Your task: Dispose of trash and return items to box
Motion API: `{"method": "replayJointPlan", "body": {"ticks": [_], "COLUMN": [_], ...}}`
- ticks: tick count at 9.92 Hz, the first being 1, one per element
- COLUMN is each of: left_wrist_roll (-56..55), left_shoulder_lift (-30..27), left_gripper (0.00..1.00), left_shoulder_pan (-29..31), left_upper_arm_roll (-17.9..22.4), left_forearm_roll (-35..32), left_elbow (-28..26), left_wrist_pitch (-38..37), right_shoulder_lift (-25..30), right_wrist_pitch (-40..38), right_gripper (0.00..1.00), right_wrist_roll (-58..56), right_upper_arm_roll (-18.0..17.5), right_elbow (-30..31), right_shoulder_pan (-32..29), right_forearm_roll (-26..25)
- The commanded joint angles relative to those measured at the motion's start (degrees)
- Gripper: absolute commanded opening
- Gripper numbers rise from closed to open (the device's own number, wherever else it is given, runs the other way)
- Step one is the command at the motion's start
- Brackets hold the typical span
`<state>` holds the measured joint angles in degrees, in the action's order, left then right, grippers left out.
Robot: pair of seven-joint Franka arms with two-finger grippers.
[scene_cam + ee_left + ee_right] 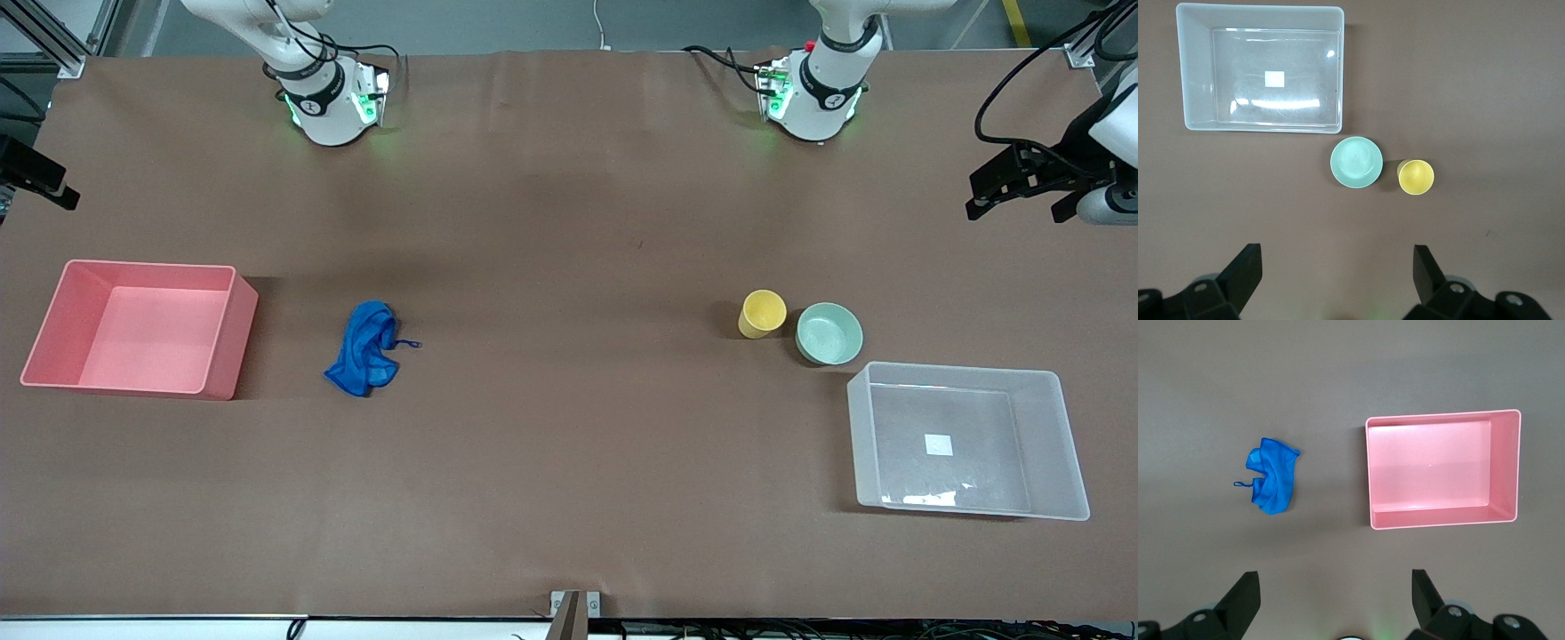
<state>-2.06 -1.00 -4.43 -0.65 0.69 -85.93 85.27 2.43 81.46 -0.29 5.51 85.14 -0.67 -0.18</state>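
The blue mesh cloth wad (364,348) lies on the brown table beside the pink bin; it also shows in the right wrist view (1273,475). The yellow cup (762,313) and the mint-green bowl (829,333) stand side by side, upright, just farther from the front camera than the clear box (969,507). In the left wrist view the cup (1415,177), the bowl (1356,162) and the empty box (1195,80) show below. My left gripper (1337,257) is open and empty, high over the table near the cup and bowl. My right gripper (1335,580) is open and empty, high over the table near the cloth.
An empty pink bin (227,338) stands at the right arm's end of the table, also seen in the right wrist view (1368,480). In the front view the left gripper (1013,212) shows at one side edge and part of the right gripper (40,178) at the other.
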Motion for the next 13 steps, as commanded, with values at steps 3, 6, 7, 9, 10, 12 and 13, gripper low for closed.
{"method": "replayJointPlan", "body": {"ticks": [3,6,7,9,10,12,13], "left_wrist_roll": [-0.14,0.65,1.0,1.18,1.18,1.18,1.18], "left_shoulder_lift": [1.35,-0.22,-0.41,-1.45,-2.33,-2.17,-1.82], "left_gripper": [1.0,0.97,0.97,0.97,0.97,1.0,1.0], "left_shoulder_pan": [-0.32,0.03,0.3,0.47,0.39,0.47,0.48], "left_upper_arm_roll": [0.04,0.3,0.65,1.35,2.84,3.38,3.9], "left_forearm_roll": [-0.87,-1.04,-1.04,-1.04,-1.04,-1.04,-1.04], "left_elbow": [0.24,-4.31,-7.2,-16.75,-23.16,-32.85,-36.81], "left_wrist_pitch": [-1.07,1.37,2.61,11.97,17.85,28.32,32.89], "right_shoulder_lift": [-0.32,-0.32,-0.32,-1.9,-3.3,-9.25,-12.94], "right_wrist_pitch": [-0.69,-0.79,2.18,13.91,22.08,39.21,46.61], "right_gripper": [1.0,1.0,1.0,1.0,1.0,1.0,1.0], "right_wrist_roll": [-0.33,0.45,4.03,14.83,18.79,21.64,21.64], "right_upper_arm_roll": [-0.85,-4.51,-7.58,-14.17,-16.29,-17.37,-17.37], "right_elbow": [-0.77,4.03,7.37,18.76,24.66,33.3,36.47], "right_shoulder_pan": [-1.27,-0.04,-0.04,0.05,0.14,1.02,1.11], "right_forearm_roll": [0.71,0.36,0.27,-0.95,-0.96,-1.05,-1.13]}}
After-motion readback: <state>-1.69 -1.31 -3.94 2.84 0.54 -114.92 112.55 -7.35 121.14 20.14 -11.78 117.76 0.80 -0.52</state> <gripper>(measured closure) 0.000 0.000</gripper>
